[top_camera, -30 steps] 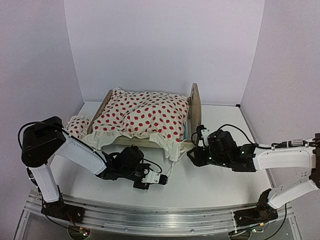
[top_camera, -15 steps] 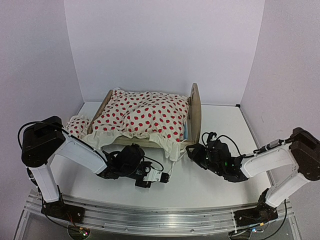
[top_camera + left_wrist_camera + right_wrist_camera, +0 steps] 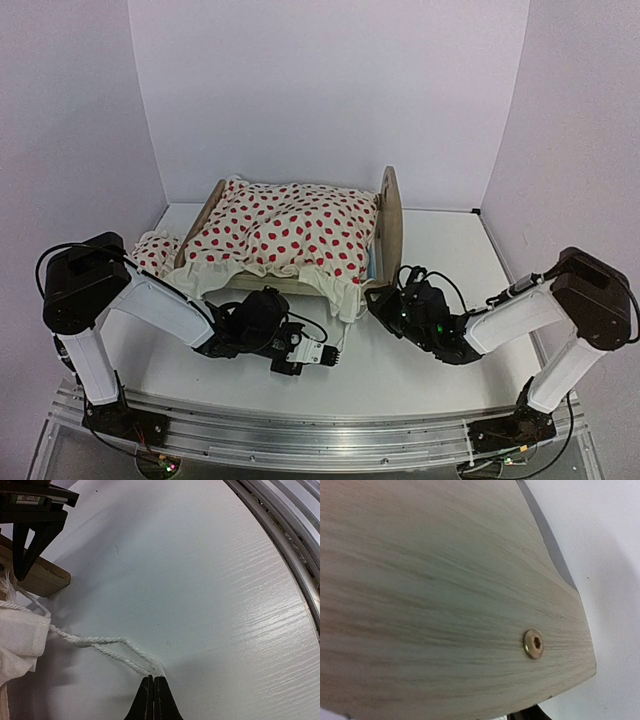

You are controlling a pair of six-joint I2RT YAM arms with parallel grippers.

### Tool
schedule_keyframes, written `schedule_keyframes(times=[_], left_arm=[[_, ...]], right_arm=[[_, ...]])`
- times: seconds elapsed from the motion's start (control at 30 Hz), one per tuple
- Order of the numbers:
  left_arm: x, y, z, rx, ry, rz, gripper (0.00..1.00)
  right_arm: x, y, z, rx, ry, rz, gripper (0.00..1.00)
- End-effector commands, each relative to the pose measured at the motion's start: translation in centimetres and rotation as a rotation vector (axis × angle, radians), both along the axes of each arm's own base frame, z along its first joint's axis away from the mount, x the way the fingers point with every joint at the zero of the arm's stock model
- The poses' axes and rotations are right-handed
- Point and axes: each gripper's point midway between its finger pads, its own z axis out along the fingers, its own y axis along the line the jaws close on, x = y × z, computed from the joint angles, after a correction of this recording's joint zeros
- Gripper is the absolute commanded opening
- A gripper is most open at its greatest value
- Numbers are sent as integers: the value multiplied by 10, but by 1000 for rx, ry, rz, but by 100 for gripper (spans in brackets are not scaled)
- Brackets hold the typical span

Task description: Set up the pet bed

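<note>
We see pet bed (image 3: 392, 215) at bench (image 3: 440, 250) 12 o'clock, blanket (image 3: 290, 235) draped over it. Pillow (image 3: 152, 250) lies off frame at 9 o'clock, seemingly unplaced. Left claw (image 3: 154, 680) pinched together on blanket cord (image 3: 100, 642). Right claw (image 3: 378, 303) at headboard (image 3: 445, 580), spread unclear.

The left gripper (image 3: 153, 682) has its jaws closed above the desk (image 3: 225, 605). A white cord (image 3: 90, 641) loop touches their tips, running to white fabric (image 3: 20, 630) beside the bed frame (image 3: 42, 577).

Small light-wood pet bed (image 3: 390, 225), stood upright at back-centre of white surface (image 3: 440, 240), tall rounded headboard at R end w/ brass hex bolt (image 3: 533, 643) in outer face, lower footboard at L.
</note>
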Motion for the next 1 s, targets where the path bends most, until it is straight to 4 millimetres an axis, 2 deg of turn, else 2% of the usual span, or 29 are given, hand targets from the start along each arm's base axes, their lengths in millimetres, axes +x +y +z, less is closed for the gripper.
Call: schedule_keyframes(times=[0.0,0.27,0.43,0.53,0.77,0.97], left_arm=[[8,-10,15,-47,-34,2,0],[8,-11,15,-49,-36,2,0],[9,-11,17,-53,-43,0,0],[9,-12,17,-56,-46,-1,0],[9,-13,18,-60,-46,-2,0],[10,-13,19,-61,-50,-1,0]], right_arm=[[10,13,13,93,-19,-21,40],[19,17,20,81,-64,-21,33],[24,17,14,77,-53,-23,36],[23,17,11,74,-50,-21,35],[23,5,2,47,-45,-56,26],[29,5,5,27,-66,-33,16]])
